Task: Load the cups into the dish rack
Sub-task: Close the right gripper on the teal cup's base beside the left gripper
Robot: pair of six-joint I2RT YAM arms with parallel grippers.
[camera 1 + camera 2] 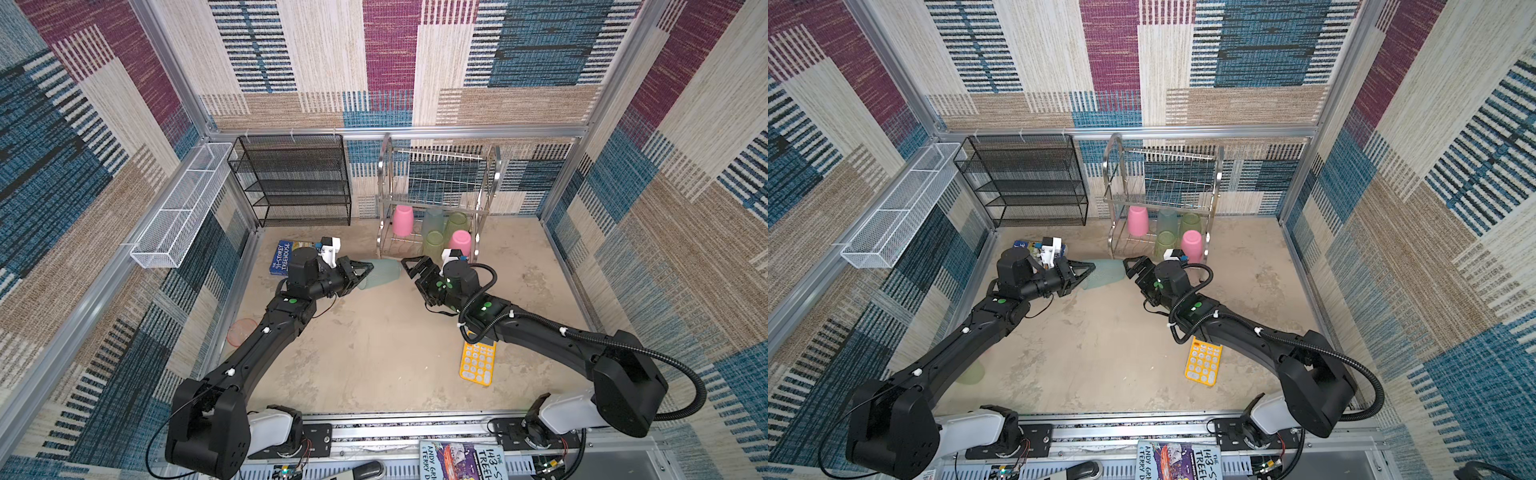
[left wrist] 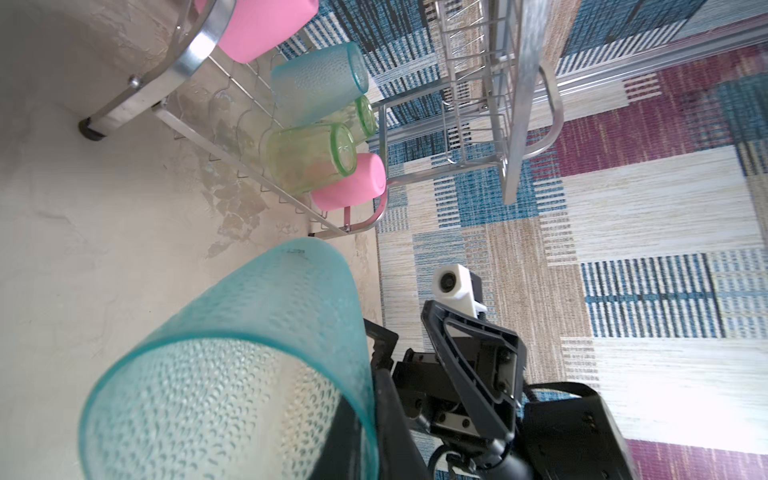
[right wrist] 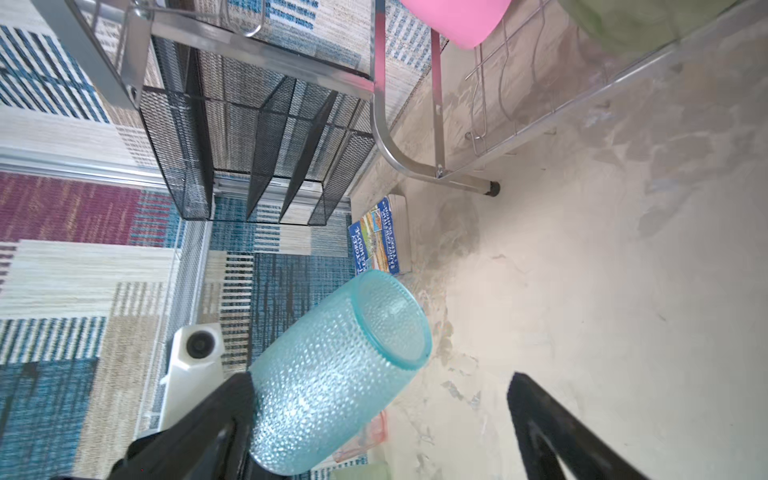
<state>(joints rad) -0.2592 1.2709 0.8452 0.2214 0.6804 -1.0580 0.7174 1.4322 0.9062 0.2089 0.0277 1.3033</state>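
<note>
A frosted teal cup (image 1: 384, 272) (image 1: 1106, 272) (image 2: 232, 365) (image 3: 332, 382) hangs sideways above the floor. My left gripper (image 1: 361, 272) (image 1: 1086, 270) (image 2: 365, 424) is shut on its rim. The cup's closed base points at my right gripper (image 1: 409, 266) (image 1: 1133, 266) (image 3: 381, 376), which is open: one finger close beside the cup's wall, the other well apart. The silver dish rack (image 1: 436, 174) (image 1: 1163, 166) stands behind, with several upturned cups on its lower tier, such as a pink one (image 1: 403, 220) and a green one (image 1: 434, 243). A salmon cup (image 1: 242, 332) and a green cup (image 1: 971, 372) lie by the left arm.
A black mesh shelf unit (image 1: 291, 178) and a white mesh trough (image 1: 183, 208) line the back left. A blue book (image 1: 280, 257) lies behind the left gripper. A yellow calculator (image 1: 478, 363) lies under the right arm. Another book (image 1: 461, 461) sits at the front edge.
</note>
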